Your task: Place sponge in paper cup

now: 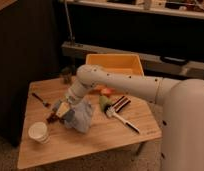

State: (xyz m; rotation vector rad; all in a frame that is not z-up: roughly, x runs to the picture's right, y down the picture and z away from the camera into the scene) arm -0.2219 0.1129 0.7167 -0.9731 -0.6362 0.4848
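Gripper [63,107] hangs low over the table [95,142], just beyond the paper cup [38,132] and toward picture-right of it, near but apart. Whether it is clamped on anything I cannot tell. A pale bluish lump at its tip may be the sponge [58,106], but that is a guess. A grey cloth [81,116] lies to picture-right of the cup, beneath the wrist. The cup stands upright, mouth open, so the carry likely runs nearer and picture-left.

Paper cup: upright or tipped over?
Upright: the paper cup stands rim-up on the table. The gripper is by the grey cloth, away from the cup.
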